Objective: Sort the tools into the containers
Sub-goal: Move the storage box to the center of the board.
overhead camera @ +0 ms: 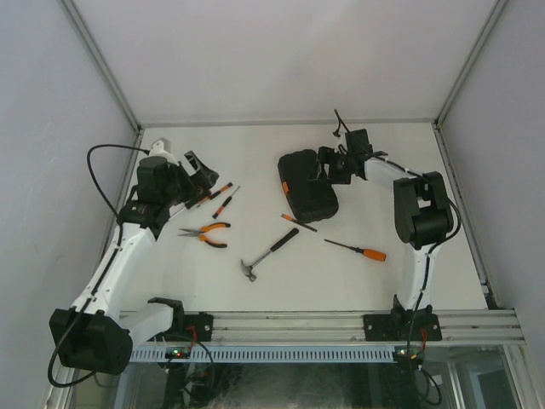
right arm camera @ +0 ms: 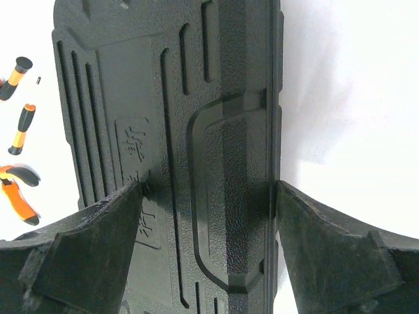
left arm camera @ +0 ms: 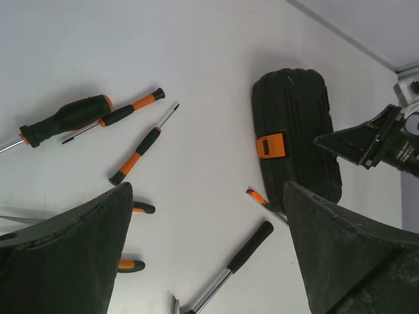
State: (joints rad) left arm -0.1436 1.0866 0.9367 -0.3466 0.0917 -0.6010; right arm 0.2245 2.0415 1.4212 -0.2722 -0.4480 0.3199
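Closed black tool case (overhead camera: pixel 306 185) lies flat at the table's (overhead camera: pixel 383 153) far middle, with the tools loose around it

The case's long axis runs far to near, tilting slightly right, and its orange latch (overhead camera: pixel 287 187) faces left; the lid is grainy ribbed plastic with rounded corners. The right gripper (right arm camera: pixel 208 186) hangs spread over the lid. The left gripper (left arm camera: pixel 208 186) is spread above thin screwdrivers (left arm camera: pixel 135 156). The hammer (overhead camera: pixel 271 253) lies diagonal with its steel head nearest the arms, and the orange-handled pliers (overhead camera: pixel 207 232) are to its left

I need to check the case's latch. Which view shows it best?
Left wrist: the orange latch faces the camera on the closed tool case. Top external shows it tiny; right wrist shows only the ribbed lid.
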